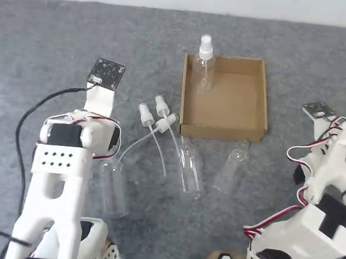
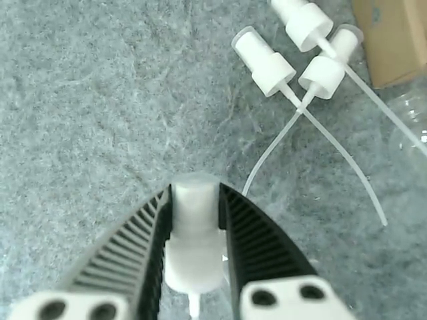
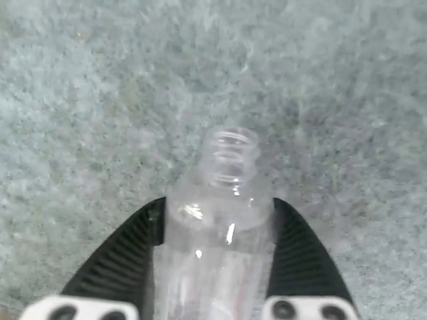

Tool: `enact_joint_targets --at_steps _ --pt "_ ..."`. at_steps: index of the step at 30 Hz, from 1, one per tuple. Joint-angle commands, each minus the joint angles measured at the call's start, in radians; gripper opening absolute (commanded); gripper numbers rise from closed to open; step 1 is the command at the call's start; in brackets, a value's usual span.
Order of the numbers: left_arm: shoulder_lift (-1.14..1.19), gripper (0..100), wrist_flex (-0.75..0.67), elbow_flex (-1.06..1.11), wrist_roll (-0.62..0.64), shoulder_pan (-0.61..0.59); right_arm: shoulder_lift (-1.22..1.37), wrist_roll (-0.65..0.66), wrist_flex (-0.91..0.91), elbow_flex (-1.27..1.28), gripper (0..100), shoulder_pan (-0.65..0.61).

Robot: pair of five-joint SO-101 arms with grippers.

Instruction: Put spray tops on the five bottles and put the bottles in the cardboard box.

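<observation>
left claw (image 2: 195,193): pinching a top (image 2: 194,233), set lengthwise between the jaws, left of the box (image 1: 221,132). right claw (image 3: 219,205): pinching an open bottle (image 3: 227,167), neck past the tips. three loose tops (image 1: 156,116): just beside the box's near left corner.

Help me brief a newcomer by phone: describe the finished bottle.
Find the cardboard box on the grey carpet. A clear bottle leans tilted on its far wall, on the side of the loose spray tops. Only it wears a white top; the bottles lying outside are open-necked.
</observation>
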Motion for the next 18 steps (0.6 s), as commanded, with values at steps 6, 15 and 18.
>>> enact_joint_targets --at_steps 6,15,18 --pt "-0.118 1 0.025 -0.234 0.018 -0.005 -0.343 -0.146 0.107 -0.199 0.6 -0.093" --pt "-0.242 1 0.11 -0.584 0.206 0.006 -0.906 -0.423 0.001 0.097 0.6 -0.582" --pt "-0.244 1 0.077 -0.656 0.288 0.006 -1.047 -0.509 -0.071 0.212 0.6 -0.791"
